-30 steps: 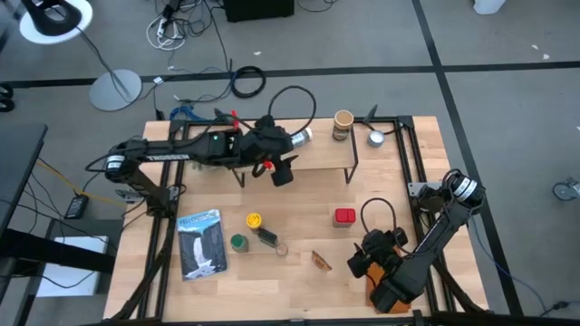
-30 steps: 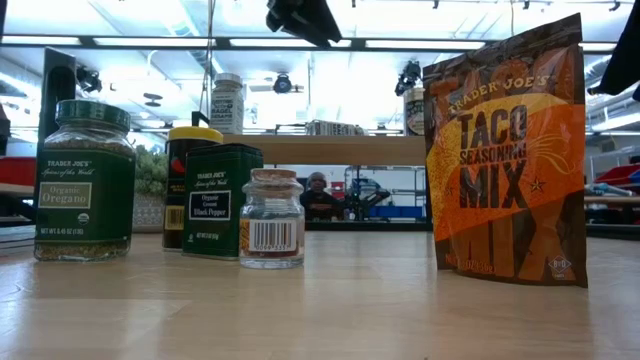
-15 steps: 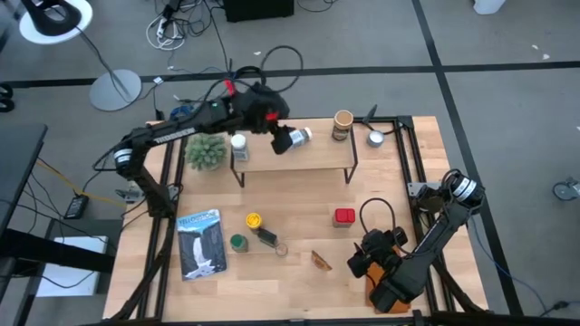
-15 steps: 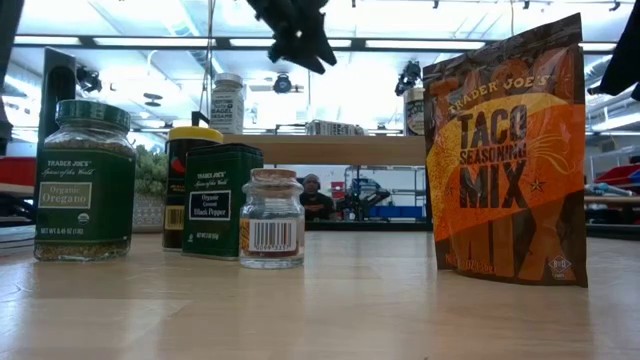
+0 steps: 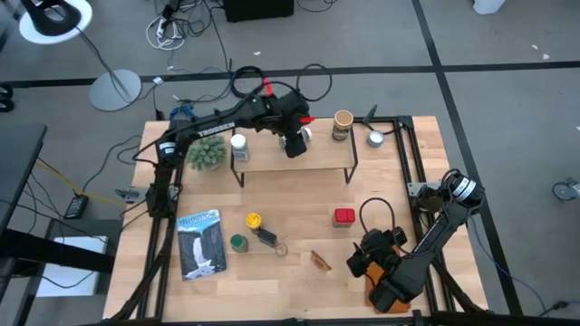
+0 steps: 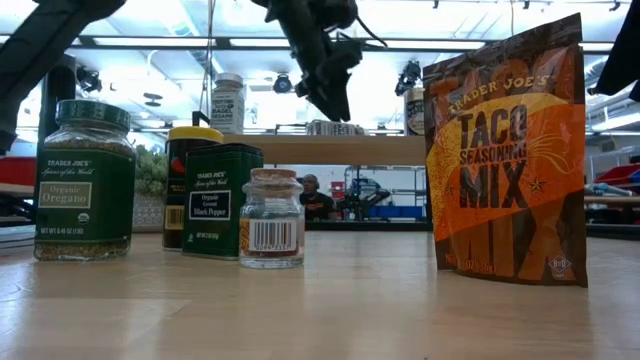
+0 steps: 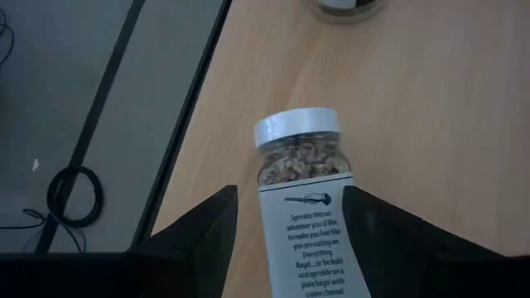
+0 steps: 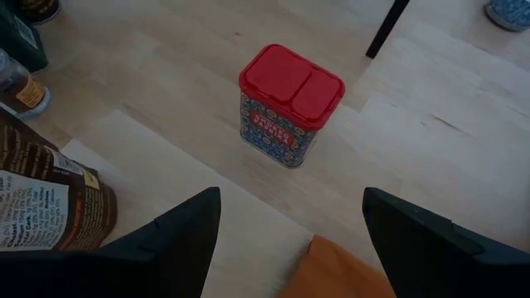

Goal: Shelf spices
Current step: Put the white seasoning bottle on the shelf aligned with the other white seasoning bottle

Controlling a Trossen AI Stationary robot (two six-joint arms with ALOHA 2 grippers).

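Here the left end effector [image 5: 294, 143] is over the shelf [image 5: 322, 156], and its two fingers are open around the labelled body of a white-lidded jar [image 7: 300, 174]. In the left wrist view the lid points forward and the plank is below it, so the jar looks tilted or lying; I cannot tell if it touches the wood. The jar seems to be glass, stiff, light and rather smooth, so I judge it can slip or crack if it drops. The middle of the body, on the paper label, is a good place to hold it.

The right end effector [image 8: 286, 240] waits low over the front right part of the table [image 5: 299, 272], with its fingers part open and an orange item between them. A red tin [image 8: 290, 103] stands just ahead of it. I judge this tin light and stiff, and easy to take by its flat sides.

Another white-lidded jar [image 5: 239, 145] and a tan cylinder [image 5: 343, 125] already stand on the shelf.

In the low view some labels are readable: "Trader Joe's Organic Oregano" on a green-lidded jar [image 6: 82, 180], "Black Pepper" on a dark box [image 6: 220, 200], and "Trader Joe's Taco Seasoning Mix" on an orange bag [image 6: 508, 160]. The text on the jar between the left fingers mentions an "Everything Bagel" in the left wrist view.
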